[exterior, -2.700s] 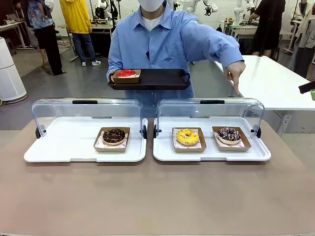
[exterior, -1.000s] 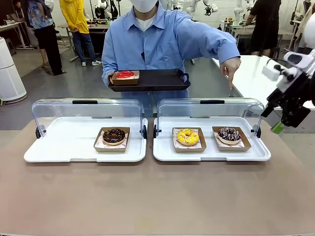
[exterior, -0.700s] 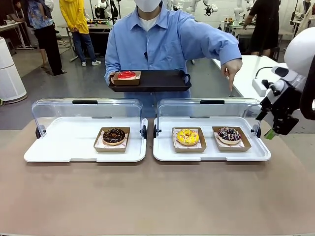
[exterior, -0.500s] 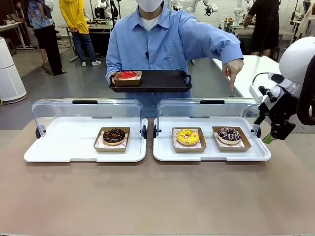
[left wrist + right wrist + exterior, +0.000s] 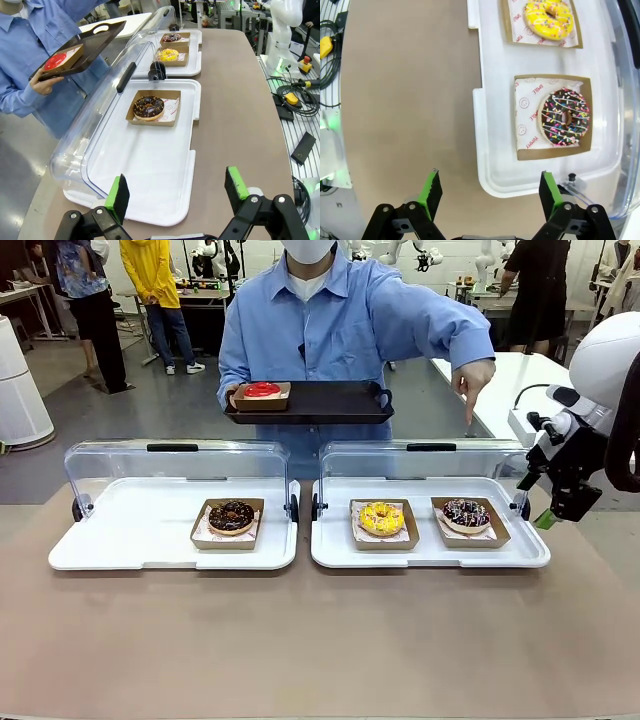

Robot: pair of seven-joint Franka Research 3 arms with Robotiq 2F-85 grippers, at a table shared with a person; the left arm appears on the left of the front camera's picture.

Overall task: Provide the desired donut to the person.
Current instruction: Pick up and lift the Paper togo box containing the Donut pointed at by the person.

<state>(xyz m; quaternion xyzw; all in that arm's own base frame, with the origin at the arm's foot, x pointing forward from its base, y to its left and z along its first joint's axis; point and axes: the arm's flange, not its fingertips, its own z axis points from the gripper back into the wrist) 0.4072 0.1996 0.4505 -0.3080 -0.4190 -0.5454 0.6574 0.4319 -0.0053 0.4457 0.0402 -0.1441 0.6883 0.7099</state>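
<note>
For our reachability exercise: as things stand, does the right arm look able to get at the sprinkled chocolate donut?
Probably yes: the clear lid stands open, and the right gripper hangs open near the sprinkled chocolate donut, with nothing between them.

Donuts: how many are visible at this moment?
4: chocolate nut-topped donut on the left white tray; yellow sprinkled donut and chocolate rainbow-sprinkled donut on the right white tray; red-glazed donut on the person's black tray.

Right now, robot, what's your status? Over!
Open and empty: left gripper, right gripper. Wanted: sprinkled chocolate donut, untouched in its cardboard box, person's hand pointing down toward it. Behind it, clear lid raised; nothing over the donut.
</note>
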